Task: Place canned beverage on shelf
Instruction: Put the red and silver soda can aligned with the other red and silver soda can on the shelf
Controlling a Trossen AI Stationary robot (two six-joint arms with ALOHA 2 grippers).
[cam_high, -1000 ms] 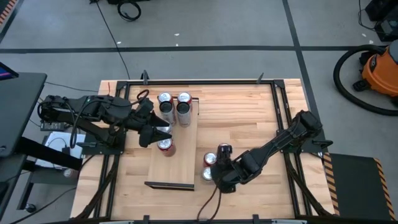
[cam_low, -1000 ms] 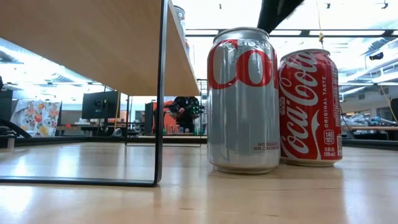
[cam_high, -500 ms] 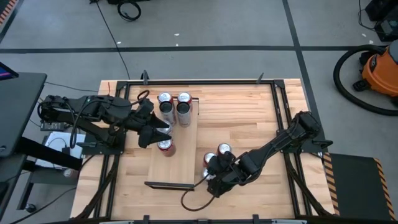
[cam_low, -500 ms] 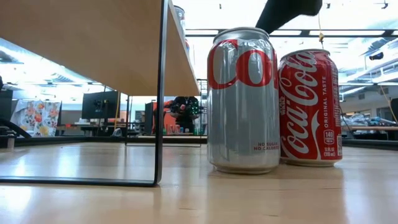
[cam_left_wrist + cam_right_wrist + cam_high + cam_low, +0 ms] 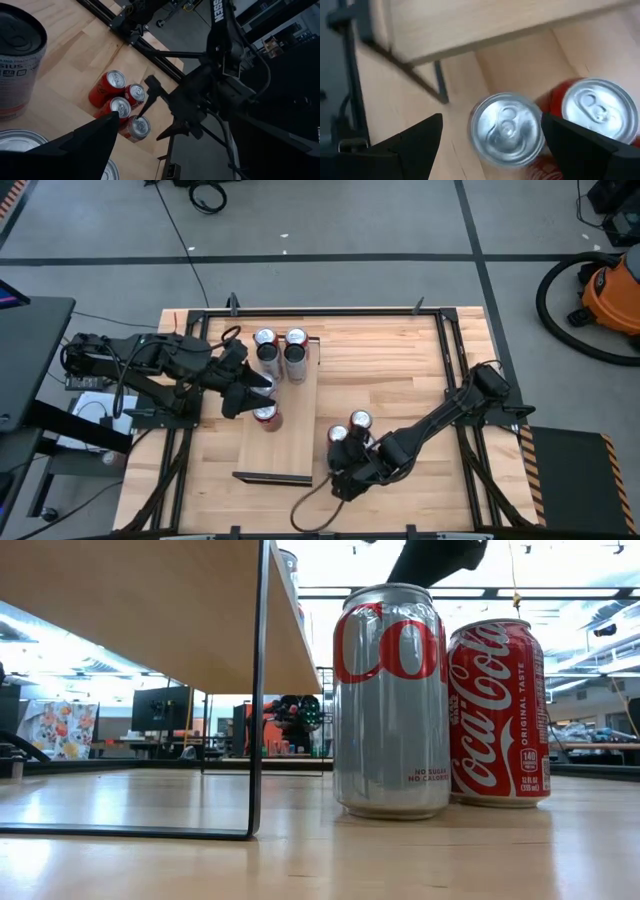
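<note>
The shelf [image 5: 285,442] is a pale board on dark legs, left of the table's middle. Two silver cans [image 5: 280,343] stand at its far end and a red can [image 5: 266,417] near its middle. My left gripper [image 5: 252,392] hangs open above the shelf, close to the red can. Right of the shelf, a silver can [image 5: 390,700] and a red can [image 5: 500,710] stand together on the table. Above them my right gripper [image 5: 492,120] points down, open. In its wrist view its fingers stand to either side of the silver can's top [image 5: 506,127], clear of it.
More red cans [image 5: 122,97] stand in the cluster beside the shelf. The shelf's dark leg [image 5: 260,690] is close to the left of the silver can. A black frame [image 5: 455,360] runs round the table's edges. A cable [image 5: 310,505] loops near the table's near edge.
My right gripper has rolled about its wrist, sunk a little and shifted slightly toward the table's near edge, staying open over the cans beside the shelf. The cans have not moved.
</note>
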